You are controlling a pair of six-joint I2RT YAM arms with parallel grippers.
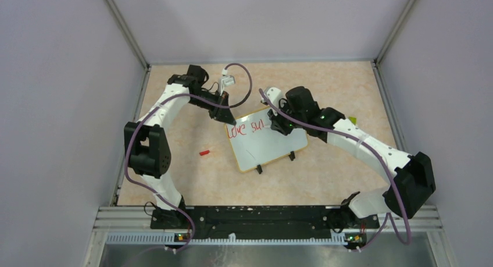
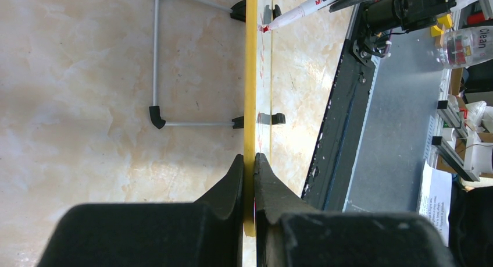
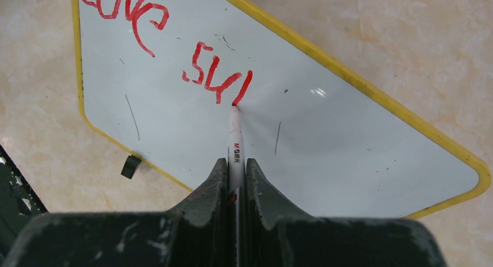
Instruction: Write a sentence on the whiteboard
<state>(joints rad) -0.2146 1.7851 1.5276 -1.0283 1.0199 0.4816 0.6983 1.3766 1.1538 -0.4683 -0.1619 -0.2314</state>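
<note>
while the sentence (image 1: pixel 244 130) reads only "love su", the whiteboard (image 3: pixel 349 162) sits mid surface (image 1: pixel 192 180), rim clamped by the left pincer (image 2: pixel 249 168). right pincer (image 3: pixel 235 174) grips the marker (image 3: pixel 235 130), tip on board. risk: heavy tip pressure pivots the board and skews strokes.

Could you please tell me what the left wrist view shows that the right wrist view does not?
Only the left wrist view shows the left tool clamped on the yellow rim of the whiteboard, the board edge-on, and the wire stand behind it. Only the right wrist view shows the board's face, where the sentence reads "Love su" so far, with the right tool closed on the marker. Both show the marker tip on the board and the tabletop.
</note>
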